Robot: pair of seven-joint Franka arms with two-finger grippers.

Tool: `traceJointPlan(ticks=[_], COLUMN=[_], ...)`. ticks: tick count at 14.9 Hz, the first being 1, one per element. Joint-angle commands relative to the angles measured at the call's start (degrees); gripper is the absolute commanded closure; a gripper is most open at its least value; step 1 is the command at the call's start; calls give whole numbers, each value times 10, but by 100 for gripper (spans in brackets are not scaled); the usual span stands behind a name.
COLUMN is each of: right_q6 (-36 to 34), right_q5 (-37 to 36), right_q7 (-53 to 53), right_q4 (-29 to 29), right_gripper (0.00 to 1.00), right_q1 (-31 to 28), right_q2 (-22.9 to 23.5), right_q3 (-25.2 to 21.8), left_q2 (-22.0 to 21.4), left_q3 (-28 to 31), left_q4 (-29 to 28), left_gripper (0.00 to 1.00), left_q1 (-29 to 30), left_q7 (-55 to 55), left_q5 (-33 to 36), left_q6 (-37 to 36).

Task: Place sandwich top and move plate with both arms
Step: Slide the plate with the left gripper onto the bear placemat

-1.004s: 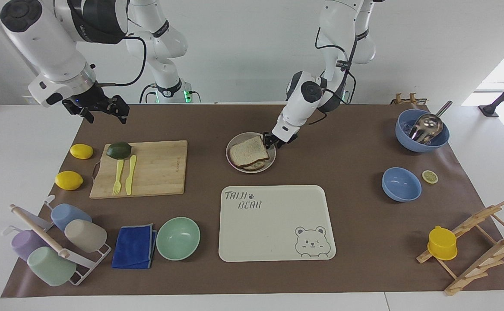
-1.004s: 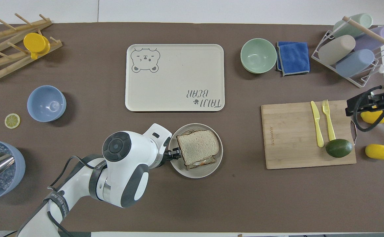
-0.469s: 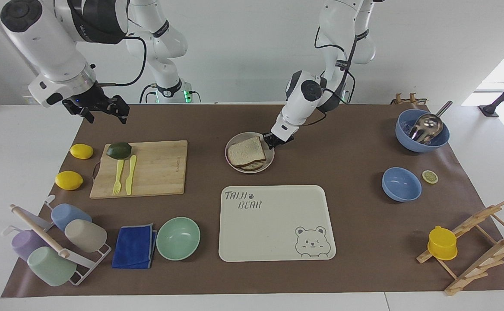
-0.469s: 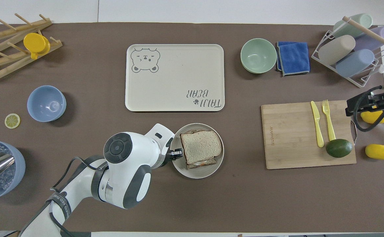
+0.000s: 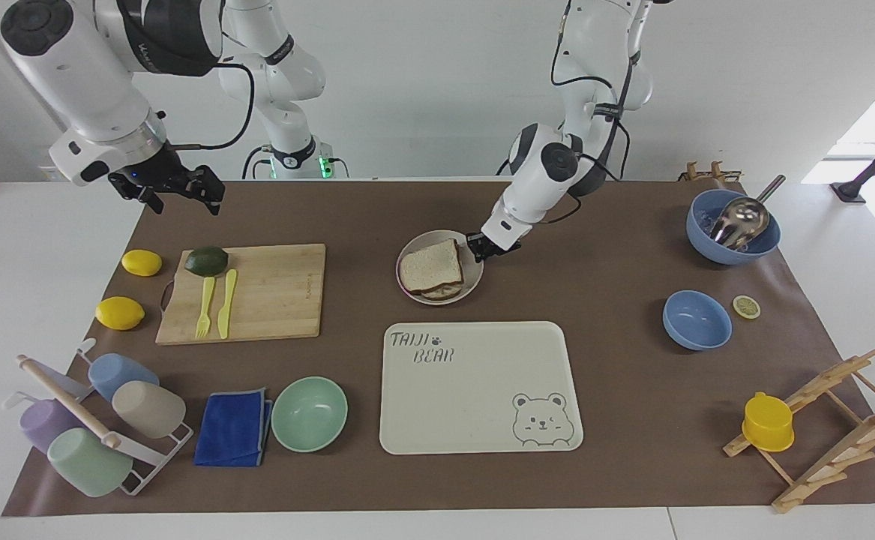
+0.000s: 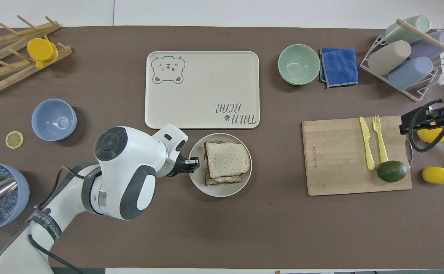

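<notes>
Left hand clamped on plate rim, sandwich top aboard.

White arms — black joints, black cables.

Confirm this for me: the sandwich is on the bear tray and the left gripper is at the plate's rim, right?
Not quite. The sandwich is on the round plate, beside the bear tray, as the overhead view shows. The left gripper is at the plate's rim.

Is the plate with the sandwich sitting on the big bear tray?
No, the plate is held above the brown table cover, beside the bear tray and nearer to the robots.
</notes>
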Motion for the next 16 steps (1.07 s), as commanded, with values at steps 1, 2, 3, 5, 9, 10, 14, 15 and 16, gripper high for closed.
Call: traceJointPlan(ticks=[1, 2, 3, 5, 9, 10, 14, 15, 16], right_q6=[-4, -4, -4, -4, -4, -4, -4, -4, -4], right_q5=[14, 14, 14, 14, 14, 14, 14, 14, 14], right_q7=[-13, -13, -13, -13, -13, -13, -13, -13, -13], right_q4=[-7, -6, -7, -6, -6, -6, -7, -6, -6], right_gripper=[0, 0, 0, 0, 0, 0, 0, 0, 0], right_q1=[-5, -5, -5, -5, -5, -5, -5, -5, -5], right_q2=[-7, -7, -7, -7, -7, -7, -7, -7, -7], right_q3=[1, 1, 1, 1, 1, 1, 1, 1, 1], left_q2=[36, 54, 70, 126, 281, 325, 347, 346, 341], left_q3=[0, 1, 2, 2, 6, 6, 6, 5, 4], left_q4=[142, 179, 213, 286, 461, 523, 526, 503, 482], left_gripper=[100, 100, 100, 100, 100, 100, 100, 100, 100], left_q1=[64, 72, 82, 108, 127, 141, 140, 137, 136], left_q7=[19, 19, 19, 19, 19, 19, 20, 20, 23], left_q5=[-3, -3, -3, 3, 3, 4, 29, 49, 52], left_q6=[-113, -123, -129, -147, -161, -183, -137, -107, -93])
